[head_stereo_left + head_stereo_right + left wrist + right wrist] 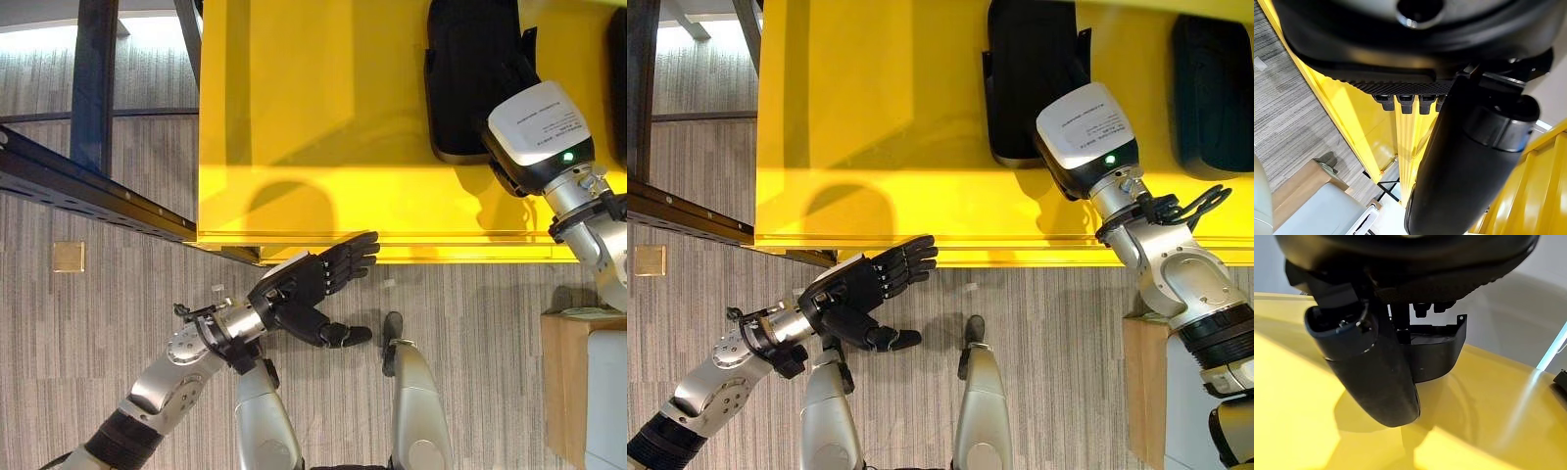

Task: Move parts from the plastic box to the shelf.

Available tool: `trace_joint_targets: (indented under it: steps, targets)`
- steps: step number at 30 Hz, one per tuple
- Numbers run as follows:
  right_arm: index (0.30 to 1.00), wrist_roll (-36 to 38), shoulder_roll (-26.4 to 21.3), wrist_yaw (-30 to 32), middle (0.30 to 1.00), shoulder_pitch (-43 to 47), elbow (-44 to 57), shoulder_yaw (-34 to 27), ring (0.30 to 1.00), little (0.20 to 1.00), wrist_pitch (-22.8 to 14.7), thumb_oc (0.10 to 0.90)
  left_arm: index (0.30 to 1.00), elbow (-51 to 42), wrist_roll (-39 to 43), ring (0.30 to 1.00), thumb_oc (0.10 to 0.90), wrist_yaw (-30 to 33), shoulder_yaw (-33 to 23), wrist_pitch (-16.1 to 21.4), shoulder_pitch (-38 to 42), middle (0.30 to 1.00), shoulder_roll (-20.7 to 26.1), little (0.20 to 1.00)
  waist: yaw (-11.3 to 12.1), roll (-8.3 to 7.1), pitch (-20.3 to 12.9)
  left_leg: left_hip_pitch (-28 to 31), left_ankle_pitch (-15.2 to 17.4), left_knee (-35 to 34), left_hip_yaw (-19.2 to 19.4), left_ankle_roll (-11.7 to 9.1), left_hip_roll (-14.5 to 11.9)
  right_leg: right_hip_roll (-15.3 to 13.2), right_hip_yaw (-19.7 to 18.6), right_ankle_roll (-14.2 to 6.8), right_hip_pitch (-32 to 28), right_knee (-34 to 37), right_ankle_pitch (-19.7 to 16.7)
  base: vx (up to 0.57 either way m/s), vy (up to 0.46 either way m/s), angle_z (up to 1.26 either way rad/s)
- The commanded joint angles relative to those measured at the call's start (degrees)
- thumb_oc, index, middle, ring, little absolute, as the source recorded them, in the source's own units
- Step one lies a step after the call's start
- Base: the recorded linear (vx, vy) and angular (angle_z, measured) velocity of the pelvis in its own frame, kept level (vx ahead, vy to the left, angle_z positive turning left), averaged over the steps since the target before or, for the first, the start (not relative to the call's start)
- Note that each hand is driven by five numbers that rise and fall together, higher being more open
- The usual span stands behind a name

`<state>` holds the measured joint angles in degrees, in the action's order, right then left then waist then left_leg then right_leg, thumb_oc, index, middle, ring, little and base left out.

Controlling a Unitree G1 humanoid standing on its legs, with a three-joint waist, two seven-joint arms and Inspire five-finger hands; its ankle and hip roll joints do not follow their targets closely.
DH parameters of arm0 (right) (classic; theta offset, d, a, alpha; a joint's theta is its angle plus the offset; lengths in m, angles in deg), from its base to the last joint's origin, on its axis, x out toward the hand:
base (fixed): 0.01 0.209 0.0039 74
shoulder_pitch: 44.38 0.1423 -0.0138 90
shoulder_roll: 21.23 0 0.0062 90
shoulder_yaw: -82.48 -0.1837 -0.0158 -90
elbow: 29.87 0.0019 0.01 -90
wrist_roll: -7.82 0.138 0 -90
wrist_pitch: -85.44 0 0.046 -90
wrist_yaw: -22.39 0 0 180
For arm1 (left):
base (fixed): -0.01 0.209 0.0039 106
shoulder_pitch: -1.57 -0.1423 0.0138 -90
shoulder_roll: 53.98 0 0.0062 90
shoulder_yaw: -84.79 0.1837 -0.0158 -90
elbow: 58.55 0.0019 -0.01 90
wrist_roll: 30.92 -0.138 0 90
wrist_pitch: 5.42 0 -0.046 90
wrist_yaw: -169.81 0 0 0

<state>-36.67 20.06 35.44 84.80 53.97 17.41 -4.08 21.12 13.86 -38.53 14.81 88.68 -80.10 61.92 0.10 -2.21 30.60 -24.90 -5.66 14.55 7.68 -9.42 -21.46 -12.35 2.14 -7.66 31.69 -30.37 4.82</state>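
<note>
A big yellow shelf spreads across the scene, its front rim just beyond my left hand. A black moulded part [1029, 69] lies on the shelf, and a second black part [1213, 88] lies at the far right. My right arm reaches over the shelf. My right hand [1376, 377] sits close over the near end of the first black part [1435, 352], with thumb and fingers straight and nothing gripped. My left hand [304, 284] hovers open outside the shelf by the front rim, fingers straight and empty; its thumb [1469, 161] shows over the grey carpet.
A dark metal frame beam [88, 186] runs slantwise at the left, passing under the shelf's corner. A wooden block [563, 372] with a pale grey object [607, 392] beside it stands at the right. A small brass plate [69, 257] is set in the grey carpet.
</note>
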Motion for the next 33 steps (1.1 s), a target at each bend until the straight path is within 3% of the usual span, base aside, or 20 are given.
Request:
trace_joint_targets:
  steps: [1, 7, 14, 26, 33]
  targets:
    - [1.0, -0.8, -0.2, 1.4, 1.0, 0.8, 1.3, -4.9, 1.0, 1.0, 1.3, 0.9, 1.0, -7.9, 2.7, 1.0, 0.9, -2.6, -0.7, 3.2, 0.1, 1.0, -1.1, 1.0, -0.8, -0.36, -0.8, 0.9, 3.5, 1.8, -0.9, 2.0, -1.7, -1.1, 3.7, 2.4, -1.9, -0.9, 2.3, 0.0, 0.0, 0.0]
    - [1.0, -1.5, -0.9, -0.6, 1.0, 0.5, 2.6, -5.1, 1.0, 1.0, 0.2, 0.9, 1.0, -8.2, 2.1, 1.0, 0.9, -2.1, -0.4, 3.0, 0.1, 1.0, -0.8, 1.0, -1.2, -0.22, -0.8, 1.8, 3.6, 1.5, -0.4, 1.9, -1.8, -1.2, 3.4, 2.2, -2.3, -0.6, 2.3, 0.0, 0.007, -0.01]
    - [1.0, 2.7, -0.6, 4.9, 1.0, -1.3, 5.1, -7.5, 1.0, 1.0, -1.1, 0.9, 1.0, -8.3, 2.0, 1.0, 0.9, -3.1, -0.4, 2.5, -0.4, 1.0, -1.3, 1.0, -1.5, -0.21, -0.8, 3.0, 4.0, 1.5, 0.0, 1.9, -1.9, -1.3, 3.2, 2.1, -3.2, -0.2, 2.2, 0.01, 0.01, 0.0]
    - [1.0, 0.8, 1.7, 14.8, 1.0, -4.1, 8.2, -13.8, 1.0, 1.0, -1.7, 0.9, 1.0, -8.1, 1.6, 1.0, 0.9, -2.1, 0.5, 3.3, -0.2, 1.0, -2.7, 1.0, -2.1, 0.52, -0.8, 3.9, 4.6, 1.9, 0.3, 2.1, -1.6, -1.3, 2.6, 2.3, -4.1, -1.2, 3.1, 0.01, 0.025, -0.02]
    - [1.0, 0.0, 2.4, 16.0, 1.0, -5.8, 9.1, -17.1, 1.0, 1.0, -0.8, 0.9, 1.0, -8.3, 0.9, 1.0, 0.9, -3.2, 0.0, 3.2, -1.1, 1.0, -3.6, 1.0, -2.1, 0.94, -0.8, 3.8, 4.7, 2.1, 0.0, 2.1, -1.2, -1.6, 2.6, 2.2, -4.0, -1.6, 3.3, 0.0, 0.0, 0.0]
